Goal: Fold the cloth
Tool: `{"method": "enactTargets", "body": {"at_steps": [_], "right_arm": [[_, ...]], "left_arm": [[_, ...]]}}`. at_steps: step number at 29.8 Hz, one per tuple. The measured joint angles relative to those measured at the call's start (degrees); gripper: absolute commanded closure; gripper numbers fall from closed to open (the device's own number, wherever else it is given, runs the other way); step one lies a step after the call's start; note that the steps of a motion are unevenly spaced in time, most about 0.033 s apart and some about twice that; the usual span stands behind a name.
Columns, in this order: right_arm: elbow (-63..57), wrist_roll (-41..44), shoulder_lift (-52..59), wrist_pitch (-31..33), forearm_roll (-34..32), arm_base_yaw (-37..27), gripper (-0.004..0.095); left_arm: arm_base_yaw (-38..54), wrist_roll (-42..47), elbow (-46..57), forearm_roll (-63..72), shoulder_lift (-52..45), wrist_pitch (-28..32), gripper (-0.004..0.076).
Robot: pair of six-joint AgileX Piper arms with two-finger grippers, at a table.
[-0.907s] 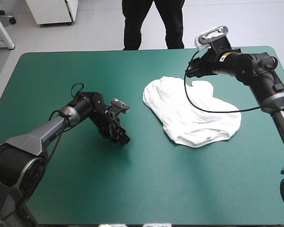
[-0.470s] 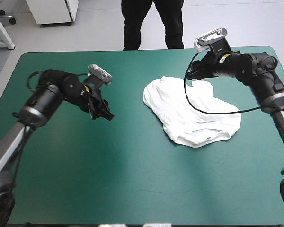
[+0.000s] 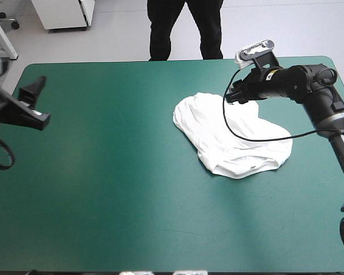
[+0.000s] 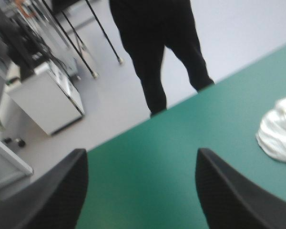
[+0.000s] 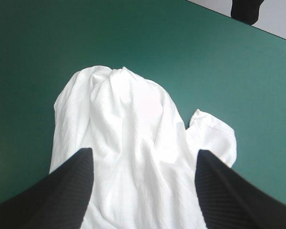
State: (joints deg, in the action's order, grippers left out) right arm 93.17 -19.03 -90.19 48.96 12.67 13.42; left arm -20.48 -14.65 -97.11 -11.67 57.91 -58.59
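Right, one white short-sleeved fabric T-shirt [image 3: 235,140] lies rumpled on the teal-green worktop [image 3: 114,189], right of centre, its long axis slanting from the far edge toward the right edge. Two arms here: the right end effector [image 5: 143,157] hovers spread apart over the shirt's far end; the left end effector [image 4: 141,160], also spread apart, sits at the left edge.

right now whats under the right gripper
The white T-shirt, rumpled on the teal-green cover, lies under and ahead of the open right gripper. The cover beneath the cloth is hidden, as is anything folded under it.
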Motion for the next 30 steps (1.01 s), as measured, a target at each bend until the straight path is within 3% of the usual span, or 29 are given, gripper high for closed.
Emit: {"method": "enactTargets", "body": {"at_steps": [7, 24, 27, 30], "right_arm": [[0.31, 0.00, -5.52, 3.04, -1.50, 0.00, 0.0231], [4.03, -1.33, -25.63, 1.88, -1.94, 0.76, 0.0234], [6.21, -1.38, -29.58, 1.88, -1.94, 1.94, 0.0294], [8.00, -2.65, -31.53, 1.99, -2.00, 2.83, 0.0512]], "left_arm": [[0.06, 2.31, -0.37, -0.98, -8.44, 6.50, 0.0223], [0.06, 2.22, -0.44, 1.65, -5.27, 6.55, 0.0223], [0.06, 2.17, -0.44, 1.81, -4.92, 6.55, 0.0223], [0.06, 2.17, -0.44, 1.81, -4.72, 6.52, 0.0223]]}}
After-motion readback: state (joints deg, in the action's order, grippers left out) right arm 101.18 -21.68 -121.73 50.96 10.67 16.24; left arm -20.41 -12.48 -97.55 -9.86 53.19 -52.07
